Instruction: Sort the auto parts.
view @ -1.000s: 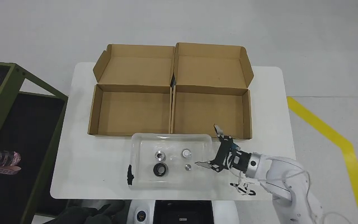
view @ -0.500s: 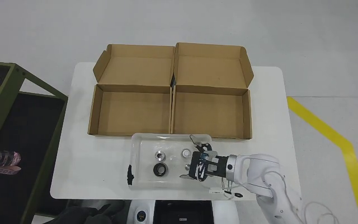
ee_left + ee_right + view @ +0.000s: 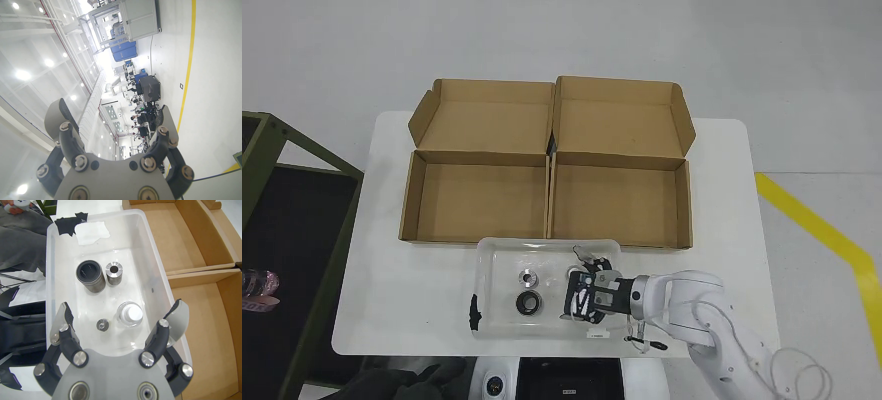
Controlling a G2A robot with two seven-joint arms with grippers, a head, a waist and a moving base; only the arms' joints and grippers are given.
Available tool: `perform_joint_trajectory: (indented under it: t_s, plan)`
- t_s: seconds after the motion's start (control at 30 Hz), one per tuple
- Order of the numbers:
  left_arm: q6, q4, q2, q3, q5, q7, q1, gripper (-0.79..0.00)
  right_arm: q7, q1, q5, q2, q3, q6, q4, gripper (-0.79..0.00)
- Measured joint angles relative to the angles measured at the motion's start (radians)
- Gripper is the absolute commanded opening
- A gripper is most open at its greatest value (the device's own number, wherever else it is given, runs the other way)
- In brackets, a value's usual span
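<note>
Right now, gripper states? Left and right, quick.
Left gripper: open, holding nothing.
Right gripper: open, holding nothing, over the bin.

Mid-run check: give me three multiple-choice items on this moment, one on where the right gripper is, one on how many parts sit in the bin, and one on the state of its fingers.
1. Where is the right gripper?
A. Over the clear bin
B. Over a cardboard box
C. Past the table's edge

2. How many parts lie in the bin?
A. Two
B. Four
C. Six

3. The right gripper's fingers are:
A. Shut on a part
B. Open, holding nothing
C. Shut and empty

Answers:
1 A: the right wrist view looks down into the bin between the fingers.
2 B: the black-lined cylinder, steel bushing, white-capped clear piece and small steel piece.
3 B: they stand wide apart above the parts, touching none.
</note>
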Motion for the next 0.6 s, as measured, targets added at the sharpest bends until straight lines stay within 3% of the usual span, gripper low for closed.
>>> perform_joint_trajectory:
  t_s: [0.07, 0.13, 0.27, 0.6]
  plan:
    - [0.000, 0.000, 0.000, 0.000, 0.000, 0.000, 0.000, 0.000, 0.012, 0.009, -0.005, 0.001, -0.009, 0.011, 0.006, -0.012]
    - [0.000, 0.000, 0.000, 0.000, 0.000, 0.000, 0.000, 0.000, 0.019, 0.017, -0.008, 0.001, -0.017, 0.020, 0.011, -0.114]
    - [0.000, 0.000, 0.000, 0.000, 0.000, 0.000, 0.000, 0.000, 0.040, 0.035, -0.016, 0.002, -0.033, 0.040, 0.024, -0.163]
    - [0.000, 0.000, 0.000, 0.000, 0.000, 0.000, 0.000, 0.000, 0.066, 0.059, -0.028, 0.007, -0.052, 0.072, 0.054, -0.508]
